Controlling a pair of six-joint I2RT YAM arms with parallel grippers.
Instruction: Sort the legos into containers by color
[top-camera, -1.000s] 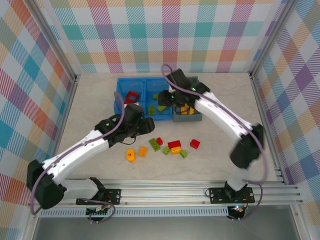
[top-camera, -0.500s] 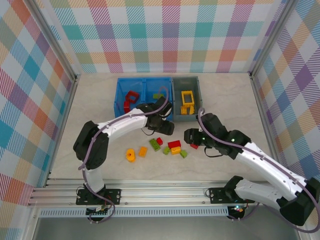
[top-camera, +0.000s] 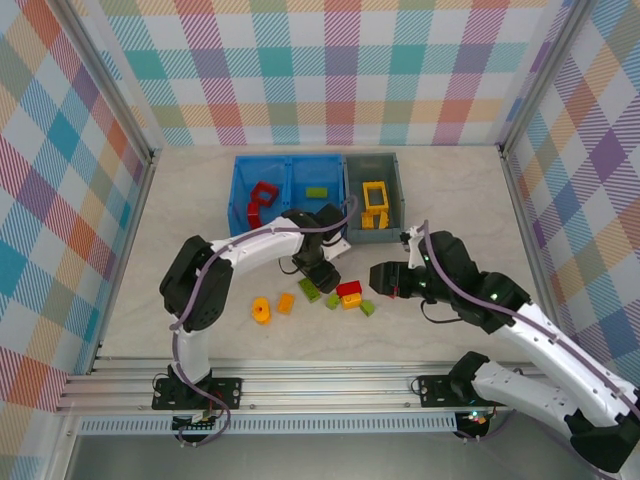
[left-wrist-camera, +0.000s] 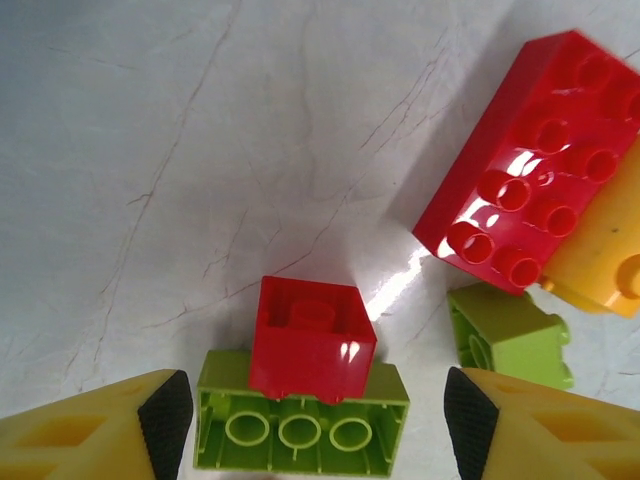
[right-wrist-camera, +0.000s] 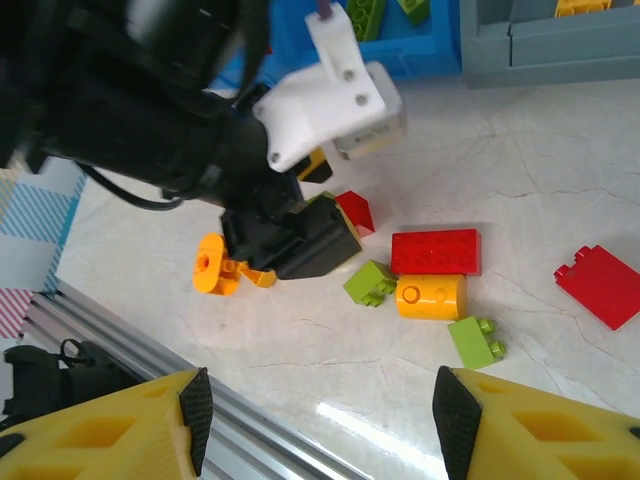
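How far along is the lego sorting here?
Partly sorted. Red pieces lie in the left compartment of the blue bin, a green piece in its right, yellow frames in the grey bin. Nothing is held: the left end effector hangs open around a small red brick and lime brick; the right end effector is open too. About nine loose bricks remain on the table.

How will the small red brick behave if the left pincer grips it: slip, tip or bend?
The small red brick looks like rigid, glossy plastic, so it probably will not bend but may slip. It touches the lime green brick, which could be dragged along.
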